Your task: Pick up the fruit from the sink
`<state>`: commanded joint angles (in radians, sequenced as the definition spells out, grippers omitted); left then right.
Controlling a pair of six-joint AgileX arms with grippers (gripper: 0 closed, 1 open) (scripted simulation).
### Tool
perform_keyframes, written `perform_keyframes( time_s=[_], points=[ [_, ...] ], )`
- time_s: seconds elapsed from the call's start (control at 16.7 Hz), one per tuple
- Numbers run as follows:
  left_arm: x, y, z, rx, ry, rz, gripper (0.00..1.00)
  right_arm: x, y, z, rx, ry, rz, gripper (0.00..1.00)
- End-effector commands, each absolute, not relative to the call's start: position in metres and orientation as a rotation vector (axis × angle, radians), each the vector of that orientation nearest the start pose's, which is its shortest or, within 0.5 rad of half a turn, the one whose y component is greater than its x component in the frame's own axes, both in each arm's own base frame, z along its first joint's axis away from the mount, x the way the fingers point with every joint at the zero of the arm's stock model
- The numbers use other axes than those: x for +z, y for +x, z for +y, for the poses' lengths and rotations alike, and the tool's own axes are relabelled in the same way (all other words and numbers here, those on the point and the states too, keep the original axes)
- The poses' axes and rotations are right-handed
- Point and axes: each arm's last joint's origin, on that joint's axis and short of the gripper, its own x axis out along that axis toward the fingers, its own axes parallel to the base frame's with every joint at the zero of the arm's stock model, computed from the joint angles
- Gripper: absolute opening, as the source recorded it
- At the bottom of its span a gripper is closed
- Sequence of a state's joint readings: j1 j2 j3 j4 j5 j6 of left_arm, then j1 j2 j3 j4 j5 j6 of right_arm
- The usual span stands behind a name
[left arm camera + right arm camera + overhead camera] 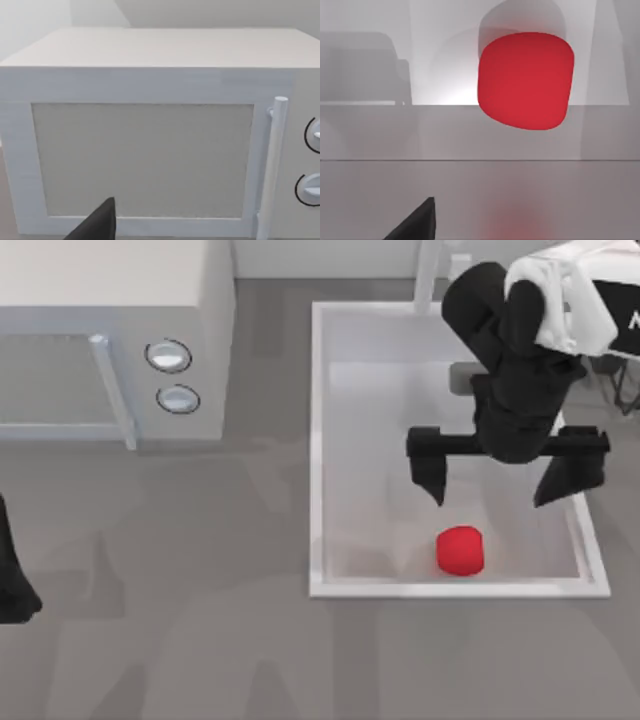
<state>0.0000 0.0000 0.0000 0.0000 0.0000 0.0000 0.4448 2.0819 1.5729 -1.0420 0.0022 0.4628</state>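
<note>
The right gripper (495,482) hangs over the sink (316,440) with fingers spread wide, above the fruit (461,551) lying on the sink's floor near its front wall.

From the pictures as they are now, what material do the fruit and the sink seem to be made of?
The fruit: plain bright red, smooth and matte, with no stem or speckles; it looks like plastic or rubber rather than real fruit, though this stays open. The sink: white, thick-rimmed, smooth, with a faint red reflection of the fruit on its floor; probably glazed ceramic or enamel. The open right gripper hangs above it.
</note>
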Motion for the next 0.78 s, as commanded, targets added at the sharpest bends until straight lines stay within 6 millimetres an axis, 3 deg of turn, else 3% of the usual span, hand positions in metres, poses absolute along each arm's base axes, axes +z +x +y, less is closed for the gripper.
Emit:
perform_keyframes(
  time_s=[0.48, 0.6, 0.78],
  points=[
    [0.16, 0.106, -0.001, 0.0, 0.0, 0.0, 1.0, 0.153, 0.363, 0.178, -0.012, 0.01, 1.573, 1.0],
    [0.16, 0.106, -0.001, 0.0, 0.0, 0.0, 1.0, 0.132, 0.366, 0.179, -0.014, 0.007, 1.579, 1.0],
    [0.16, 0.106, -0.001, 0.0, 0.0, 0.0, 1.0, 0.084, 0.37, 0.182, -0.006, 0.012, 1.563, 1.0]
  ],
)
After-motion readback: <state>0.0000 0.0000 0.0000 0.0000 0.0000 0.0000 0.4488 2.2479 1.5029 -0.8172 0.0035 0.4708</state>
